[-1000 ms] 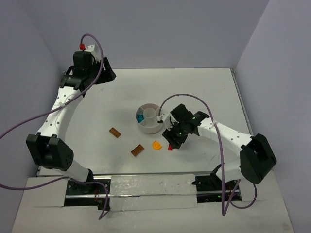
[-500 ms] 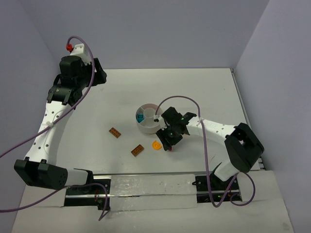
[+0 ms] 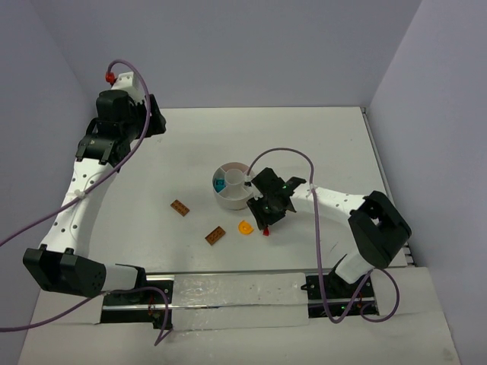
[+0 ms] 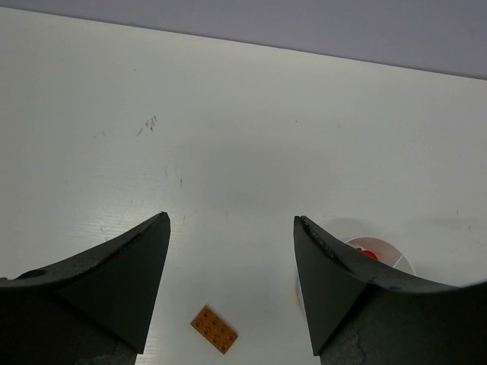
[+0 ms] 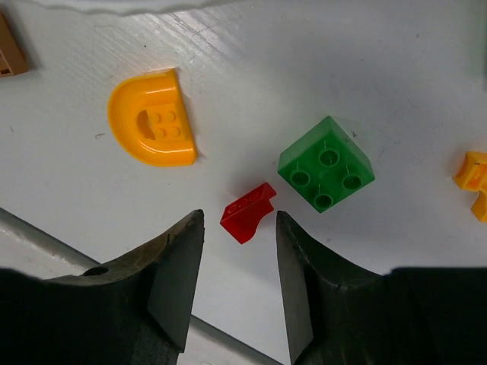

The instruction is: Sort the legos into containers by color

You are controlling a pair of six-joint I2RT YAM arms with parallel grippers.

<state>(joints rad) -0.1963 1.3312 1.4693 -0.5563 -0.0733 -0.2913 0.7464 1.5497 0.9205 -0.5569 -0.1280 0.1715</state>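
You have the right gripper [image 5: 237, 232] part-open and empty, straddling one small red wedge lego [image 5: 248, 212] towards the desk's near edge, with one green four-stud square [image 5: 326, 163], one yellow-orange half-round [image 5: 154, 128] and two brown-orange plates [image 3: 180, 207] [image 3: 215, 236] near the white dish [image 3: 228, 201], while the left gripper [image 4: 230, 219] gapes empty by the far-left corner.

Right wrist view: brown brick [image 5: 7, 49] cut off at left picture edge, yellow-orange piece [image 5: 473, 186] at right edge.
Left wrist view: white dish [image 4: 392, 255], mid-counter, mostly hidden behind left gripper [image 4: 230, 220] finger.
Top view: green brick [image 5: 326, 163] hidden under right gripper [image 3: 265, 225].
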